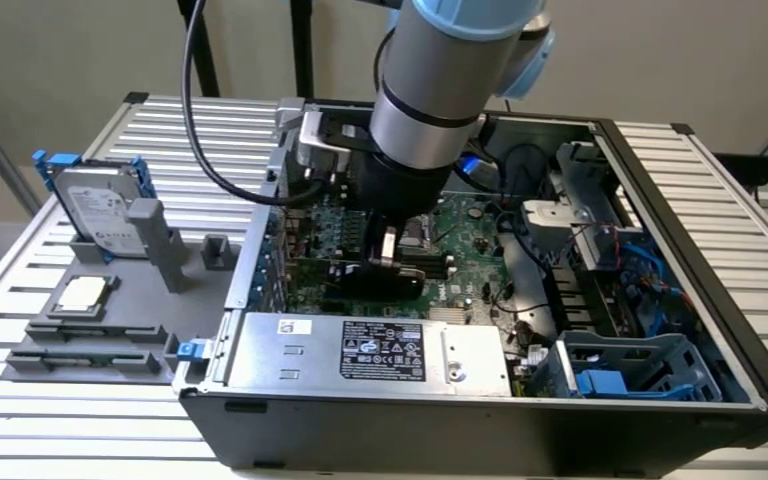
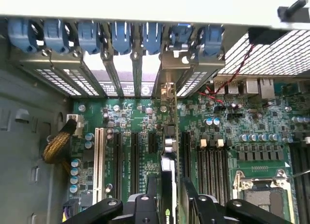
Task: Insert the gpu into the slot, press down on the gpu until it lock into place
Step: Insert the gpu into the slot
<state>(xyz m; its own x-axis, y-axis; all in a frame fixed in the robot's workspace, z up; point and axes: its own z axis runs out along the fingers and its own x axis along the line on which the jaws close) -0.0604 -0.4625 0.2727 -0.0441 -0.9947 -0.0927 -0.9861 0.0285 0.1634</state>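
The gpu [image 2: 167, 185] is edge-on, tool [image 2: 169, 207] part open around it over the motherboard [image 2: 232, 122]; card looks at the slot, not yet visibly locked.

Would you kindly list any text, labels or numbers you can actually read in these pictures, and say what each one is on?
None can be read.
Black label on the power supply: print too small.
White sticker beside it: blurred.
White label on the hard drive: illegible.
White silkscreen on the motherboard: too fine to make out.
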